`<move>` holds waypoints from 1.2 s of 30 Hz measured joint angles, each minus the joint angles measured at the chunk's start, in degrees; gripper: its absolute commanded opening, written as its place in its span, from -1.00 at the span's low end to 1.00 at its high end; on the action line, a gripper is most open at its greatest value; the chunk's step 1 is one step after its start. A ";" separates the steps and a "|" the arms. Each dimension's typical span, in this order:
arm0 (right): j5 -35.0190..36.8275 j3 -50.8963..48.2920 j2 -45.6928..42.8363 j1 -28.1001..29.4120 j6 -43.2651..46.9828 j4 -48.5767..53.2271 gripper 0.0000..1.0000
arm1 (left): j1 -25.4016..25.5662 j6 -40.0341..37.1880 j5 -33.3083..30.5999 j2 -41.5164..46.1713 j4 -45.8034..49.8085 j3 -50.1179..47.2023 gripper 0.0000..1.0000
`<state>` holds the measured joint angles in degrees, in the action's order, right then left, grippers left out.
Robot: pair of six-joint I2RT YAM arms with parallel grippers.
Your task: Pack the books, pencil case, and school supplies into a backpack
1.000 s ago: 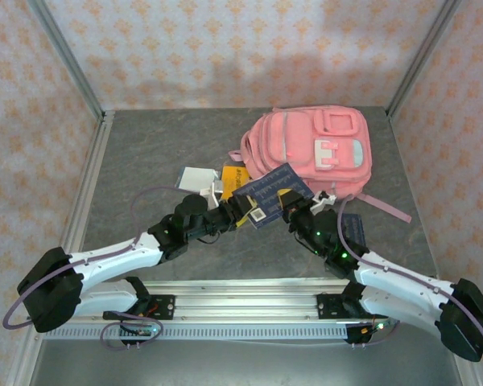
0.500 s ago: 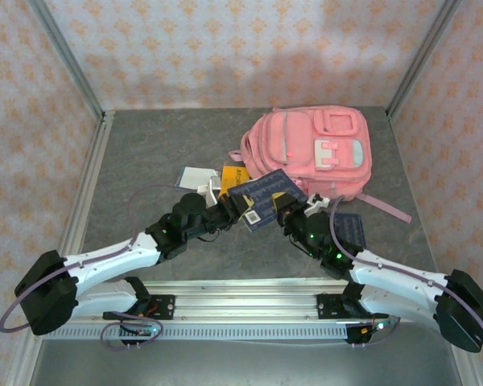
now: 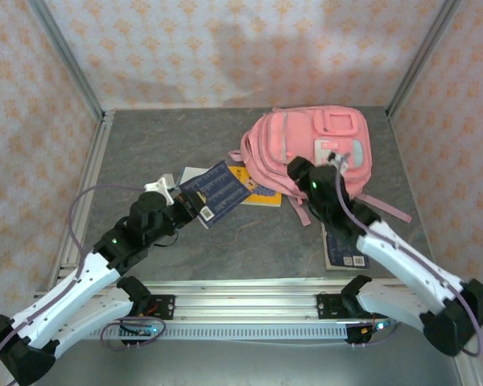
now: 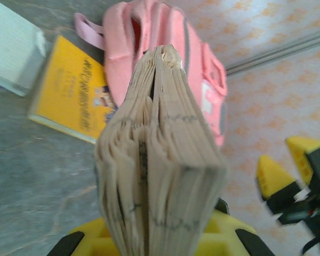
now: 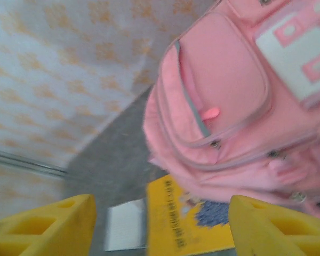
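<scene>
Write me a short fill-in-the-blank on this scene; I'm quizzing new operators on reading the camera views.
1. The left gripper holds a ____ book.
2. The right gripper, jaws open, is above the ____.
3. Between the held book and the backpack lies a ____ book.
Missing words: navy; backpack; yellow.

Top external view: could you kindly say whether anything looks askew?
The thin dark navy book clamped in the left end effector is held tilted, its pages splaying apart in the left wrist view.
</scene>
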<state>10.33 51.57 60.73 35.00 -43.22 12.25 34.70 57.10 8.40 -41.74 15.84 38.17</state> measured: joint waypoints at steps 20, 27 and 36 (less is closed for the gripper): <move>-26.53 63.19 63.67 -17.84 20.81 27.10 -0.22 | -4.02 -12.24 3.41 -0.63 10.97 3.32 -1.00; -31.19 71.78 69.61 -18.03 21.81 31.56 -0.82 | -4.13 -13.33 4.63 -0.79 10.93 3.32 -1.00; -30.95 65.85 66.45 -18.34 22.62 30.42 -1.00 | -4.76 -13.49 4.81 -1.51 10.97 3.37 -1.00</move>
<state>-20.62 117.43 127.17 16.67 -20.60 42.68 29.93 43.62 13.21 -43.24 26.81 41.54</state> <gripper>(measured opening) 0.043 0.108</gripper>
